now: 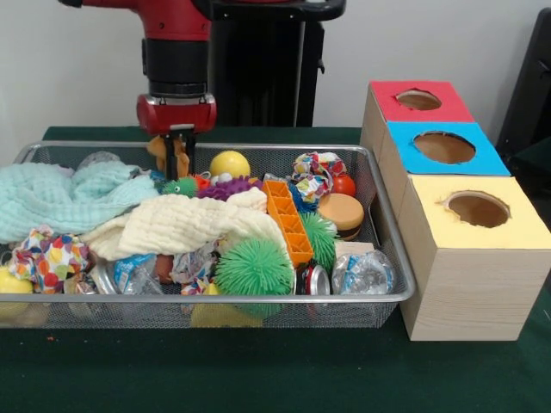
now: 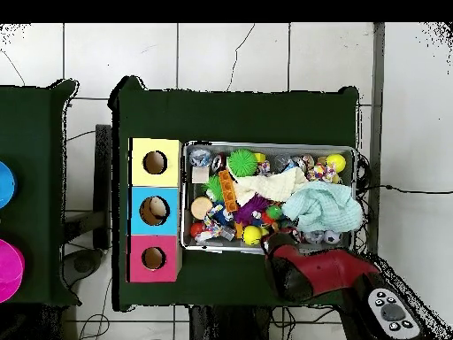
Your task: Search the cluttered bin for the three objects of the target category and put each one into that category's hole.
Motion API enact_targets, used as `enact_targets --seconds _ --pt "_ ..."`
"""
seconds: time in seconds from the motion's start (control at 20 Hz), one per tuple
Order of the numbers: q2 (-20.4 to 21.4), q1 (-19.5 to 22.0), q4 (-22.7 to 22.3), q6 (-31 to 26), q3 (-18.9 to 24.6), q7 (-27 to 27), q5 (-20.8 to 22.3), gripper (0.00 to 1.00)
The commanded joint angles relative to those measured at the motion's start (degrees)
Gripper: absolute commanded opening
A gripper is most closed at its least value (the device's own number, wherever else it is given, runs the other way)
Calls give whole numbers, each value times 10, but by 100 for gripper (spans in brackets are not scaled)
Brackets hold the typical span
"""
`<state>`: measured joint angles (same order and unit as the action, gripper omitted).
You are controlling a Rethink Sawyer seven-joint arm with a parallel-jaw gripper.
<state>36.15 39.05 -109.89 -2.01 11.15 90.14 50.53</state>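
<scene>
The gripper (image 1: 177, 155) hangs at the wire bin's (image 1: 392, 249) far edge, its fingers clamped on 1 small tan plush animal (image 1: 158, 150). Cloths, spiky balls and toys fill the bin. The red-surround hole (image 1: 418, 100) stands next to the blue-surround one.

cloths (image 1: 172, 222) and spiky balls (image 1: 254, 267) crowd the bin (image 1: 392, 249); box (image 1: 469, 275) top open.

Silver wire-mesh bin (image 1: 392, 258), grained wooden box (image 1: 469, 288), waffle-textured cloths (image 1: 172, 222).
</scene>
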Motion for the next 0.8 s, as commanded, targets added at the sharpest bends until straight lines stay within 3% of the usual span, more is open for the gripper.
enact_targets --seconds 0.05,0.35,0.55,0.8 --pt "91 33 -17 -129 160 -40 -81 0" --pt "121 73 -69 -163 241 -21 -151 0" --pt "139 92 -119 -147 301 1 -188 0" --pt "161 70 -136 -123 312 47 -222 0"
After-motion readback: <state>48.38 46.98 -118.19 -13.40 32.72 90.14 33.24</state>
